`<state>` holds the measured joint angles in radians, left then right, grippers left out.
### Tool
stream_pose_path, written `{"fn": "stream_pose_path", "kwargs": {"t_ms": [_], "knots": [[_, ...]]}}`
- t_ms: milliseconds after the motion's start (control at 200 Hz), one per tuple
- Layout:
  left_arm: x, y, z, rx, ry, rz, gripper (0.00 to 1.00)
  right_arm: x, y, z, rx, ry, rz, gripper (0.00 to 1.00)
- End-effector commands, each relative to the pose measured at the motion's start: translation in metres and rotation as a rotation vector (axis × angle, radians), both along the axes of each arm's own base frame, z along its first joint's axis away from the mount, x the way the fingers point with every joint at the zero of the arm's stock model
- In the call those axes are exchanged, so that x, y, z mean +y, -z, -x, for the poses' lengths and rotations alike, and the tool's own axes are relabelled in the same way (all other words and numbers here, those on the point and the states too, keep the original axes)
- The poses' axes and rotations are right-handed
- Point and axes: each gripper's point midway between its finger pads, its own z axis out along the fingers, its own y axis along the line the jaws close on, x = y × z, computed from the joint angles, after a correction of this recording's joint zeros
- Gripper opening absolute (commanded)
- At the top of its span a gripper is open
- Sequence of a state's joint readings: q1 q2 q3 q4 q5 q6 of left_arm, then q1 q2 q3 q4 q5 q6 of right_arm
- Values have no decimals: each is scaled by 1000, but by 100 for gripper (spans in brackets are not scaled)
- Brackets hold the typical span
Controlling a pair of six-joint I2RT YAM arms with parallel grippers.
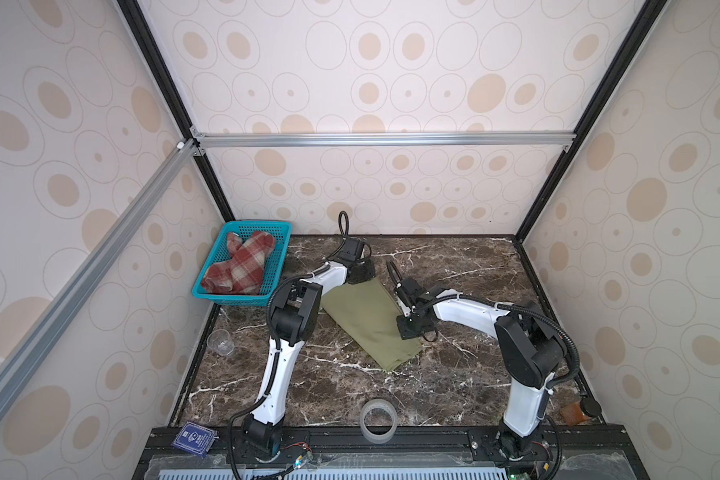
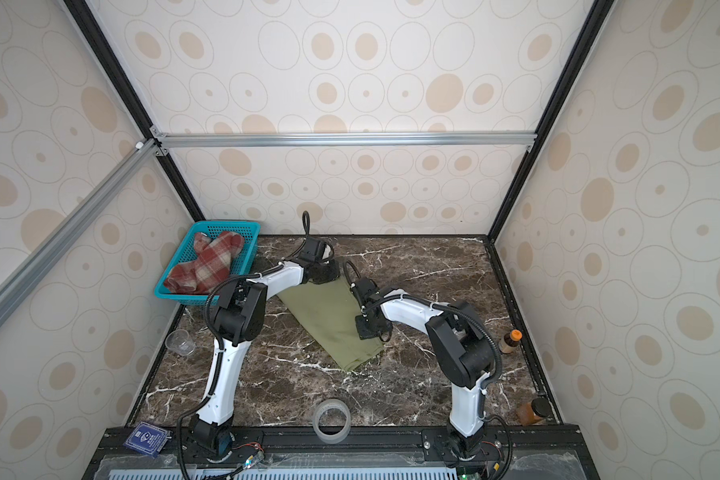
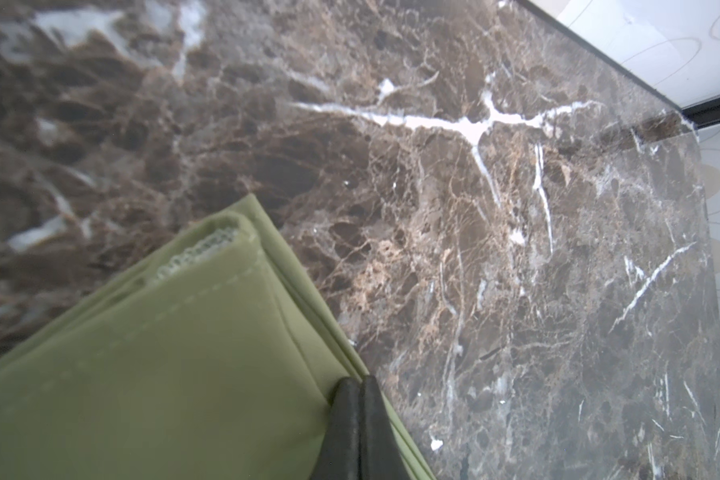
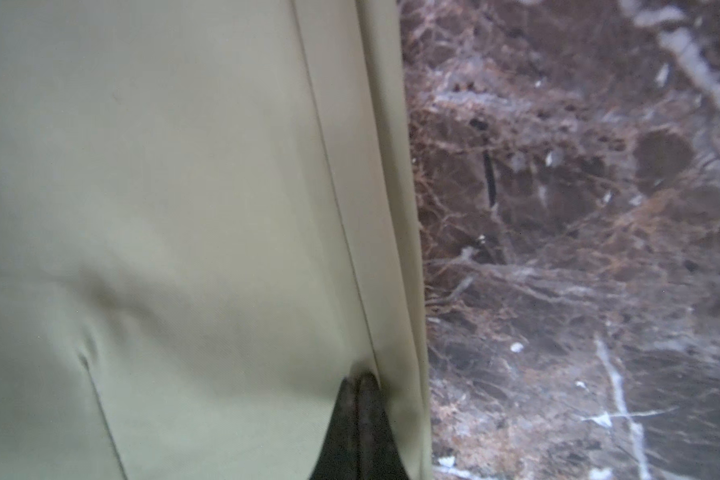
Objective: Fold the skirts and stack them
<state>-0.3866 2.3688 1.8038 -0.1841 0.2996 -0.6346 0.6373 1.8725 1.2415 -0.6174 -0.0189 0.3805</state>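
Note:
An olive-green skirt [image 1: 366, 324] [image 2: 329, 324] lies folded in a long slanted strip on the marble table [image 1: 454, 374]. My left gripper [image 3: 357, 380] is shut on the skirt's far end, by the layered edge [image 3: 308, 316]. At the near right side of the strip, my right gripper [image 4: 357, 378] is shut on the green skirt [image 4: 184, 208], and the cloth puckers at its tips. In both top views the wrists hide the fingertips. The red-and-cream plaid skirt [image 1: 240, 266] [image 2: 204, 266] sits bunched in the teal basket [image 1: 225, 296] at the far left.
A clear cup [image 1: 220, 343] stands at the left table edge. A tape roll [image 1: 378, 420] rests at the front edge and a blue card [image 1: 194, 438] on the front rail. An orange-capped bottle [image 2: 509, 341] and a brown jar [image 1: 578, 411] stand at the right. Walls enclose three sides.

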Motion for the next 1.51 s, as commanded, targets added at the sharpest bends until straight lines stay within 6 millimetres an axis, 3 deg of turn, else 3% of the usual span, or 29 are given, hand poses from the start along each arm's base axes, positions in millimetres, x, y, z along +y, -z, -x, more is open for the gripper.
{"fn": "stream_pose_path", "kwargs": {"t_ms": [0, 370, 515, 665, 820, 1130, 1500], "knots": [[2, -17, -15, -68, 5, 14, 0, -5, 3, -8, 0, 23, 14, 0], [52, -44, -5, -112, -67, 19, 0, -19, 12, -31, -19, 15, 64, 0], [77, -52, 6, -122, -109, 16, 0, -20, 10, -46, -48, 7, 80, 0], [100, -75, 10, -165, -152, 46, 0, -17, 6, -56, -68, -13, 77, 0], [108, -85, 12, -168, -139, 27, 0, -19, -3, -57, -85, -17, 83, 0], [104, -60, 29, -115, -100, 15, 0, -21, -33, -27, -66, 49, -12, 0], [107, -24, 57, -34, -92, -9, 0, -19, -30, 6, -16, 74, -45, 0]]}}
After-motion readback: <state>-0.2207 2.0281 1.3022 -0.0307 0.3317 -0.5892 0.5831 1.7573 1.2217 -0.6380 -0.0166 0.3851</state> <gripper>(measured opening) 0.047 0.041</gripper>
